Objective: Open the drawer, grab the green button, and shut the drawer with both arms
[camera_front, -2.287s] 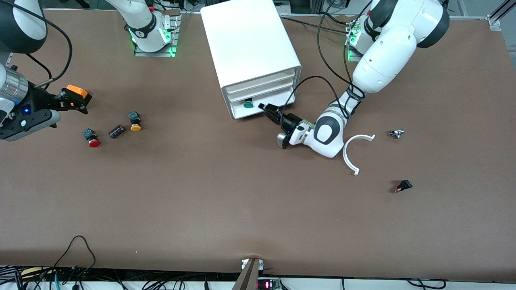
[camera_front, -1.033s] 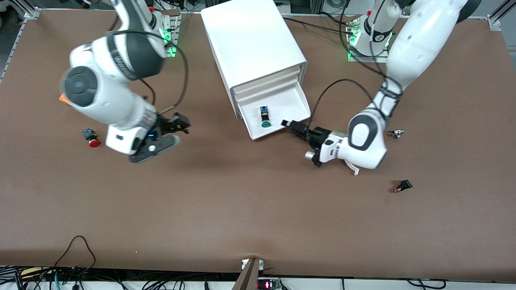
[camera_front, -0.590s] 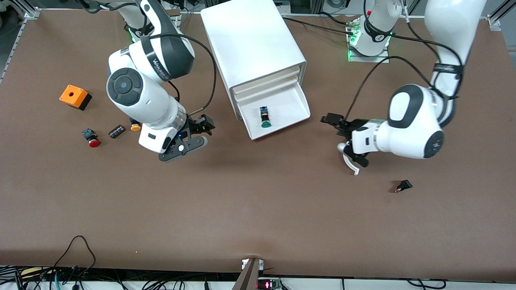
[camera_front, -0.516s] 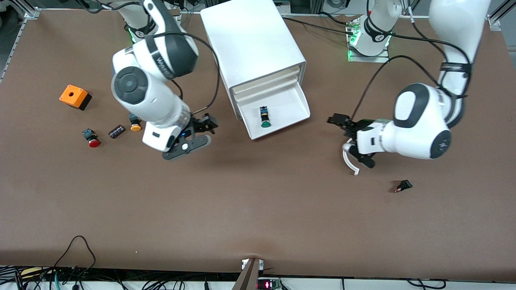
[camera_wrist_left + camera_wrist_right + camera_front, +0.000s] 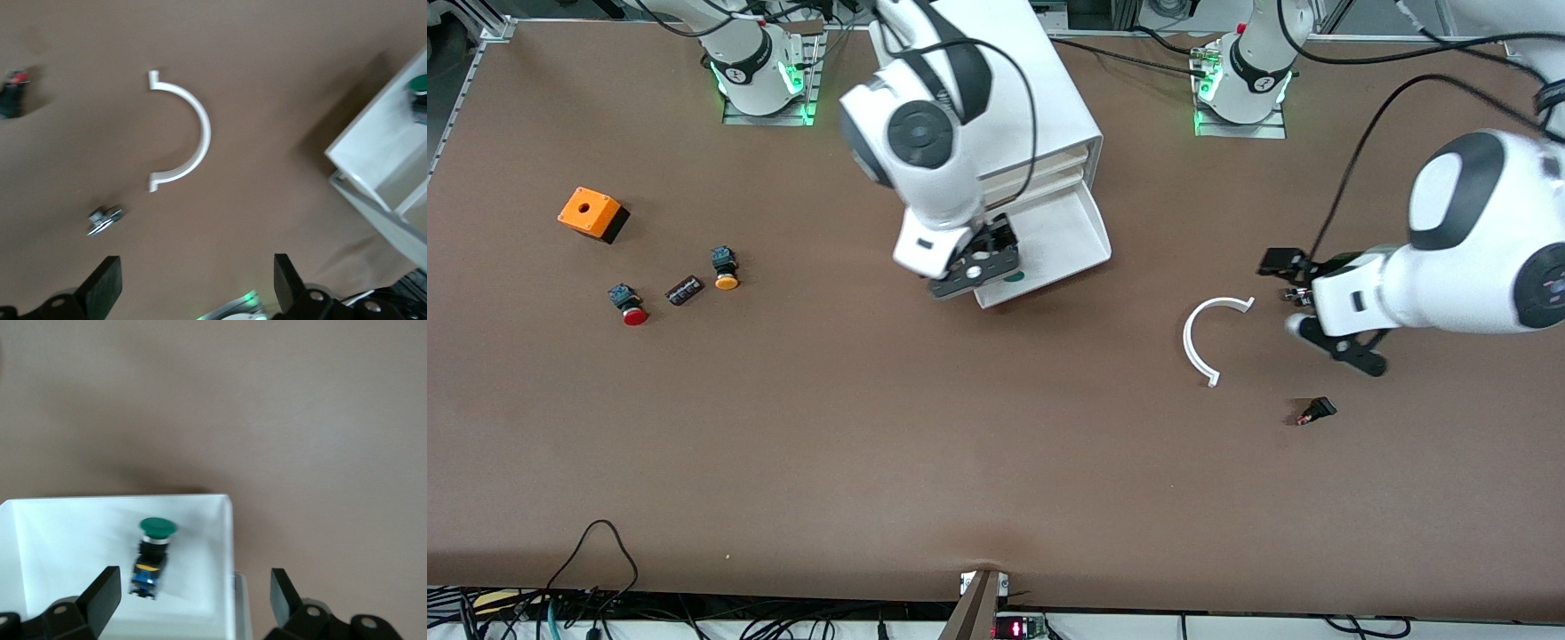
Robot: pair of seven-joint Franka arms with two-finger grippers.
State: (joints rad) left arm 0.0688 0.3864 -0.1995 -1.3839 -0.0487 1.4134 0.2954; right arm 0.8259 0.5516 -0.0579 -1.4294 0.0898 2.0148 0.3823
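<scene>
The white cabinet (image 5: 1040,89) has its bottom drawer (image 5: 1072,227) pulled out. The green-capped button (image 5: 153,550) lies on its side in the drawer, near the front wall; only a sliver of its cap (image 5: 1012,277) shows in the front view. My right gripper (image 5: 994,249) hangs open over the drawer. In the right wrist view (image 5: 193,600) the button's dark body lies close to one finger (image 5: 100,595). My left gripper (image 5: 1282,271) is open and empty over bare table toward the left arm's end. The left wrist view (image 5: 195,283) also shows the drawer (image 5: 380,160) off to one side.
A white half ring (image 5: 1205,342), a small metal part (image 5: 103,221) and a black connector (image 5: 1316,411) lie by the left gripper. Toward the right arm's end lie an orange box (image 5: 591,213), a red-capped button (image 5: 630,307), a black component (image 5: 684,290) and an orange-yellow-capped button (image 5: 723,269).
The drawer, shut at first, now stands open. My right arm swung from beside the loose buttons to over the drawer. My left arm drew away from the drawer toward its own end.
</scene>
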